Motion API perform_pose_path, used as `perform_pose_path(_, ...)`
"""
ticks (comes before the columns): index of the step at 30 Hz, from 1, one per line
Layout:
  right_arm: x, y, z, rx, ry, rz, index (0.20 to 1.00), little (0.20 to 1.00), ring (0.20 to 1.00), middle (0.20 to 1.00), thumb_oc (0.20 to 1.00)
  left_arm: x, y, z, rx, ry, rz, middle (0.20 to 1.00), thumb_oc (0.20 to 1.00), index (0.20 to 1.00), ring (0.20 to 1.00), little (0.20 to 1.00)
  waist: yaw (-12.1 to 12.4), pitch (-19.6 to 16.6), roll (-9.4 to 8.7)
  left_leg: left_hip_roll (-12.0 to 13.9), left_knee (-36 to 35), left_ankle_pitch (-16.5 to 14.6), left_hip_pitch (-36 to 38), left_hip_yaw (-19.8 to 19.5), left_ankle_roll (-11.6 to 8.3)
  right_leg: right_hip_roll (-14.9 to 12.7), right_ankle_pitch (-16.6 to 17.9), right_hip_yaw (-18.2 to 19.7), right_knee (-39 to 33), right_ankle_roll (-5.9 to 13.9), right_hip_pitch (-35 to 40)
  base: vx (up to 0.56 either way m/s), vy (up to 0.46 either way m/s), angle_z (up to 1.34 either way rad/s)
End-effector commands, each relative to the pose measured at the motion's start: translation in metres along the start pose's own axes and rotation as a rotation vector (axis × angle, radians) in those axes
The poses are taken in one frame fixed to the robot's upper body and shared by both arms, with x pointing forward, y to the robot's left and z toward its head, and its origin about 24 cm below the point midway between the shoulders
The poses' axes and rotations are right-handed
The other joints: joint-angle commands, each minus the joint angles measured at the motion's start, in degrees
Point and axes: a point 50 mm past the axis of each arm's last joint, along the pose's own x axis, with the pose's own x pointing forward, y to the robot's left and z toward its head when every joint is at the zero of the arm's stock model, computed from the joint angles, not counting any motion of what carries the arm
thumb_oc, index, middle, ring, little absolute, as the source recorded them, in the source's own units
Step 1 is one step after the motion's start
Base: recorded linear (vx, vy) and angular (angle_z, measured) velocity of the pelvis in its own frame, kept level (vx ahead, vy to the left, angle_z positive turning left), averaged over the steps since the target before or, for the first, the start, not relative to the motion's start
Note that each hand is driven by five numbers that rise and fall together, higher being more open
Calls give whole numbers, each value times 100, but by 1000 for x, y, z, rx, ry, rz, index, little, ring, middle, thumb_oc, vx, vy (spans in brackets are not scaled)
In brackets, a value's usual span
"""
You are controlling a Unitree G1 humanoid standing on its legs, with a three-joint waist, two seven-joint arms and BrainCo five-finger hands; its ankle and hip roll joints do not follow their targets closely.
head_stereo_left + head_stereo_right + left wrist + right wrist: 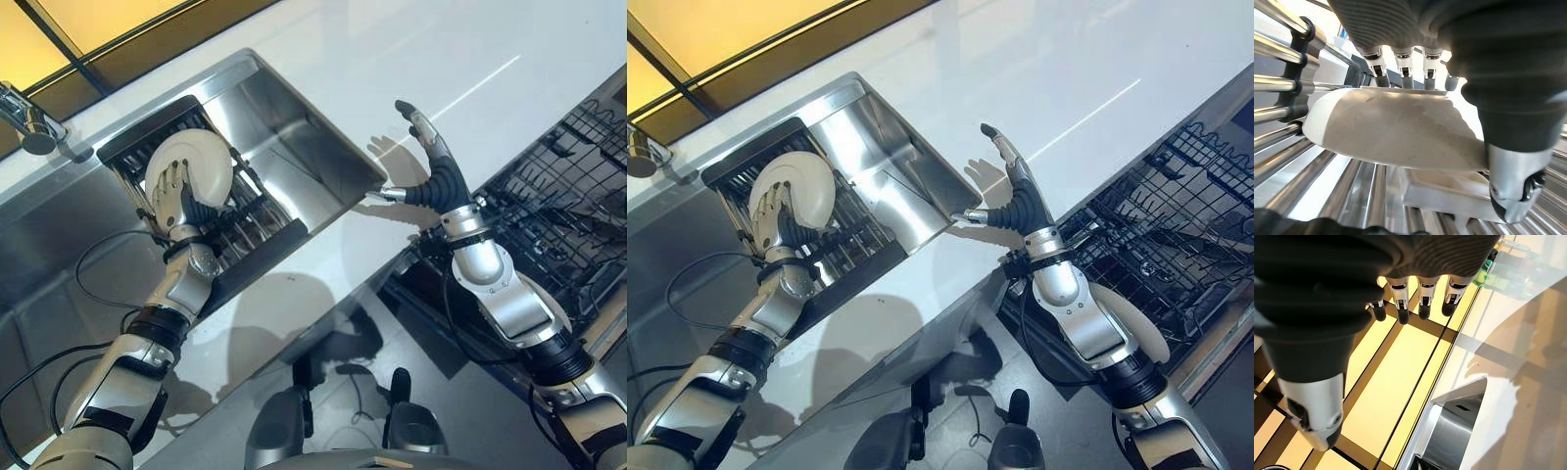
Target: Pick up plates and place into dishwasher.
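Plate (192,162) at L hand's open fingers

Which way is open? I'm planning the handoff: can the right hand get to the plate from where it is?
Probably yes. The right hand hangs open above the bare white counter, with nothing between it and the plate. But the left hand already sits open at that plate over the sink rack.

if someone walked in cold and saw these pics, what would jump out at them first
Probably the white plate standing on edge in the dish rack inside the steel sink, with the left hand open over its face. Next, the right hand raised open and empty above the white counter. At the robot's right, the dark wire dishwasher rack sits pulled out.
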Motion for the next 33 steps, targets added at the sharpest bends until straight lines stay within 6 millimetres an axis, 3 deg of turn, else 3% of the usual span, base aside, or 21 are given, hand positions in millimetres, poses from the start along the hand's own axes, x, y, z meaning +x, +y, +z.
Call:
perform_pose_path(1, 1, -12, 25, 31, -140, -60, 1000, 1000, 1000, 1000, 1000, -123, -84, -104, 272, 436, -338, 1000, 1000, 1000, 1000, 1000, 176, -18, -439, 570, 306, -274, -215, -93, -269, -108, -202, 124, 790, 62, -629, 58, -25, -5)
perform_pose_path(8, 1, -7, 23, 39, -132, -68, 1000, 1000, 1000, 1000, 1000, -118, -85, -99, 311, 391, -298, 1000, 1000, 1000, 1000, 1000, 169, 17, -569, 583, 331, -292, -244, -86, -254, -72, -192, 200, 830, 69, -693, 12, -6, -1)
perform_pose_path(24, 18, 1, 29, 97, -173, -165, 1000, 1000, 1000, 1000, 1000, -57, -47, -55, 424, 250, 132, 1000, 1000, 1000, 1000, 1000, 185, 687, -1200, 633, 598, -263, -1043, -186, -192, 85, 13, 342, 1019, 145, -1396, -47, -67, -1)
perform_pose_path(33, 25, 3, 29, 101, -169, -170, 1000, 1000, 1000, 1000, 1000, -33, -21, -39, 414, 285, 407, 1000, 1000, 1000, 1000, 1000, 136, 734, -1285, 558, 660, -239, -1229, -214, -177, 67, 36, 362, 1118, 134, -1597, 2, 8, -2)
